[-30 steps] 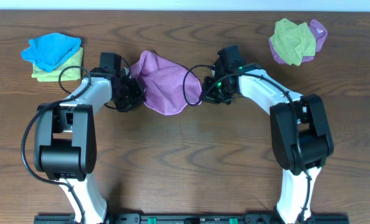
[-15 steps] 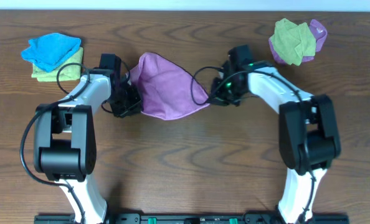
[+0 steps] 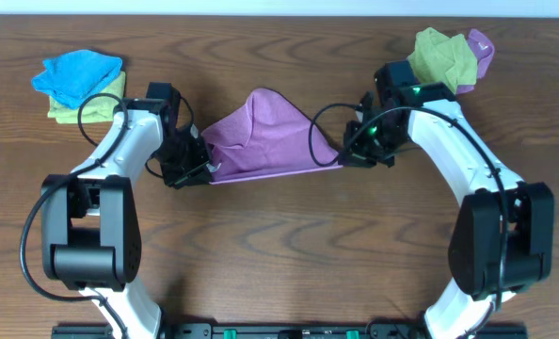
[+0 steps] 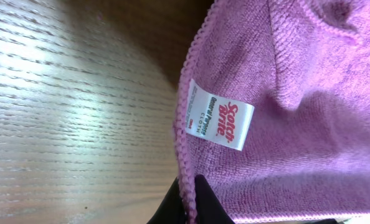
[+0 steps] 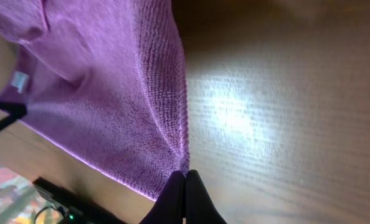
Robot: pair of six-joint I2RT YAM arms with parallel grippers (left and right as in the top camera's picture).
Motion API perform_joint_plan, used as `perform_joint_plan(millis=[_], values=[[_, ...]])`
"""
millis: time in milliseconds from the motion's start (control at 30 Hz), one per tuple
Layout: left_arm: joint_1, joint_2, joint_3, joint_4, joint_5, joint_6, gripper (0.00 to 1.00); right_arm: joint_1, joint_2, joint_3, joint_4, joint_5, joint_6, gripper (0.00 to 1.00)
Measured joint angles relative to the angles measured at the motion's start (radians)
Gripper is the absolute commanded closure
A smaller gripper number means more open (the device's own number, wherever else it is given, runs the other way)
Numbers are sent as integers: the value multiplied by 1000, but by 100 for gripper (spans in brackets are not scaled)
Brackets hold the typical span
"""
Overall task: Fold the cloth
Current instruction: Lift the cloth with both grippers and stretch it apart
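— At the left pincer [image 3: 202, 169], what do we hold?

— Its tips are pressed together on the hemmed edge of the cloth [image 3: 265, 137]. In the left wrist view the white label [image 4: 219, 115] sits just above the tips, inside the hem. From there the near edge runs straight to the right pincer [image 3: 347, 156], which pinches the opposite corner, tips closed on the hem. The rest of the cloth spreads beyond both pincers toward the far side of the table [image 3: 279, 264]. We cannot tell whether it rests there or hangs clear.

— How do we carry out this step well?

— We judge the step to be spreading before the fold. We keep both pincers level and the pull even. We stop once the edge is straight, since more tension could drag the hem out of either pinch. We then carry the held edge over the far one in a single arc. We also keep the right pincer clear of the yellow-green heap [image 3: 439, 61] just beyond it.

— What differs from one second ago?

— The pincers stood closer together and the cloth sagged in a rounded bunch between them. Both have since moved outward, the right one farther, and the edge is now taut.
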Motion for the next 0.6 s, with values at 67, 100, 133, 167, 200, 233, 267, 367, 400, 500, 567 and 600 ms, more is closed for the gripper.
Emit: perform_joint_plan(millis=[67,100,133,167,200,233,267,367,400,500,567,600], values=[[-5,0,0,-13,13,0,94,6,0,0,-27,11,-2,99],[-8,0,0,-20,16,1,94,9,-2,0,-46,18,-3,99],[-10,0,0,-31,22,1,94,12,-3,0,-63,23,-6,99],[-14,0,0,-40,27,1,94,15,-6,0,-75,26,-9,99],[-16,0,0,-49,30,1,94,16,-10,0,-85,30,-13,98],[-21,0,0,-58,34,3,94,18,-16,0,-89,34,-16,99],[-23,0,0,-58,34,4,94,19,-26,0,-85,37,-18,99],[-27,0,0,-48,37,3,94,19,-62,-1,-28,51,-24,99],[-27,0,2,-42,37,3,94,19,-71,0,-7,52,-24,99],[-27,0,41,-35,37,-9,94,19,-92,0,68,59,-18,99],[-27,0,93,-34,37,-27,94,20,-92,0,123,61,-4,99],[-27,0,130,-31,37,-36,94,21,-92,0,150,63,8,99]])
